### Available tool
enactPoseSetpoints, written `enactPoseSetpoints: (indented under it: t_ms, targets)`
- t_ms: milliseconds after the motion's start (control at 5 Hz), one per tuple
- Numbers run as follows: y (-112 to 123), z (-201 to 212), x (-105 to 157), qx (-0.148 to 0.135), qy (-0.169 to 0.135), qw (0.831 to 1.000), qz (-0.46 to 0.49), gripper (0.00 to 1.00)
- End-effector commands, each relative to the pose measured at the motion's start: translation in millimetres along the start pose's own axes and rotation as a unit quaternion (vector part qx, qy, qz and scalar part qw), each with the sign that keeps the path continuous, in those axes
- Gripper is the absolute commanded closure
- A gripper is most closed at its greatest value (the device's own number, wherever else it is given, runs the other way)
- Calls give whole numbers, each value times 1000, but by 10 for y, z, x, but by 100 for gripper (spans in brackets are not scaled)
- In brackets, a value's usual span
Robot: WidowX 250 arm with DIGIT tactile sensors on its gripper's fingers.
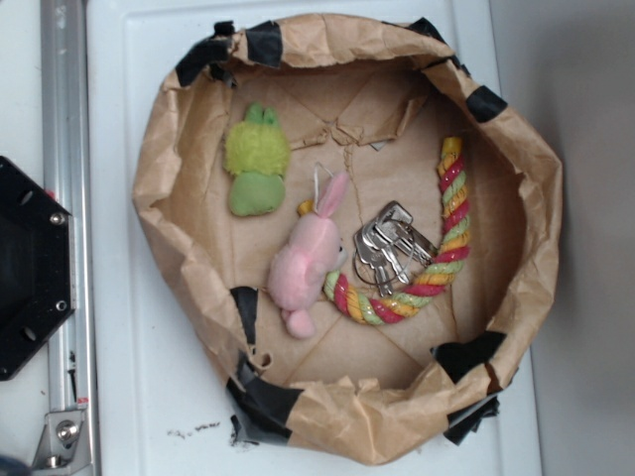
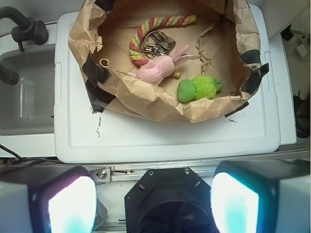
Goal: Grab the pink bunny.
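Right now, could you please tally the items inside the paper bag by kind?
Plush toys: 2 (pink bunny, green plush)
Rope toys: 1 (striped rope)
Key bunches: 1 (keys)
Total: 4

The pink bunny (image 2: 157,69) lies in the paper nest (image 2: 160,104), beside the green plush (image 2: 198,88).

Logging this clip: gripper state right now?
Gripper: open, holding nothing, high above the paper bag; the pink bunny lies untouched inside.

A crumpled brown paper basket (image 1: 169,188) sits on the white table (image 1: 129,397)
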State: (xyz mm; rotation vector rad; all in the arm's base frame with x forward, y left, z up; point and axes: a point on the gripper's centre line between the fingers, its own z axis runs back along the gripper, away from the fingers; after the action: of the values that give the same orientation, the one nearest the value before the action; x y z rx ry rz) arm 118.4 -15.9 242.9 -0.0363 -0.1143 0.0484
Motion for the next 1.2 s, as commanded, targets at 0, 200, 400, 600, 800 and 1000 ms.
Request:
enactPoseSetpoints:
  t_ms: [0, 200, 400, 600, 800, 1000]
  targets:
    - [0, 0, 0, 0, 0, 1000, 0, 0]
    - [82, -423, 319, -69, 56, 996, 11, 0]
    - [14, -868, 771, -91, 5, 993, 80, 0]
    - [154, -1186, 1017, -87, 5, 979, 186, 0]
    - [200, -1654, 1130, -40, -21, 967, 249, 0]
    - [54, -2135, 1141, 18, 20, 976, 217, 0]
